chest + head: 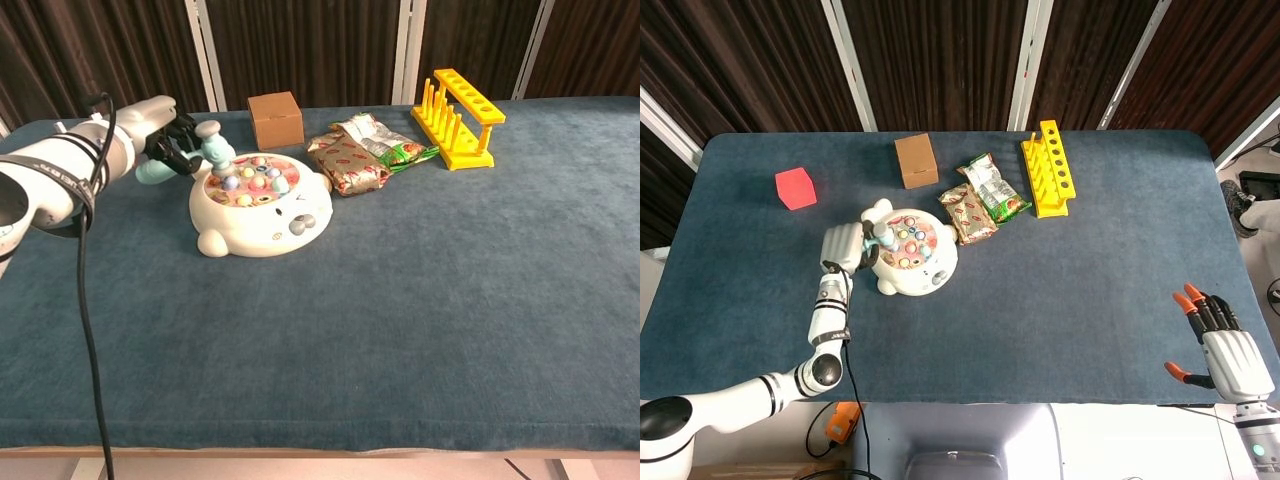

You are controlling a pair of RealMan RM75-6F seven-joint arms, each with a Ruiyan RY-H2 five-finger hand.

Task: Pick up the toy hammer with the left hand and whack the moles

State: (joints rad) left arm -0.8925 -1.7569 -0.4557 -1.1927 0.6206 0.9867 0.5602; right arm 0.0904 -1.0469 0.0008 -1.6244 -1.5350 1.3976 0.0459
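Observation:
The white mole game (908, 253) (258, 205) lies left of the table's centre, with several coloured moles on its round top. My left hand (843, 246) (160, 130) grips the pale teal toy hammer (879, 236) (209, 146) at the game's left edge. The hammer head hangs over the moles nearest that edge; whether it touches one I cannot tell. My right hand (1224, 344) rests open at the near right corner, orange fingertips spread, nothing in it. It shows only in the head view.
A brown box (916, 160) (276, 119), two snack packets (980, 201) (358, 152) and a yellow rack (1049, 169) (459, 118) stand behind the game. A red cube (796, 188) sits at the far left. A black cable (85, 330) hangs from my left arm.

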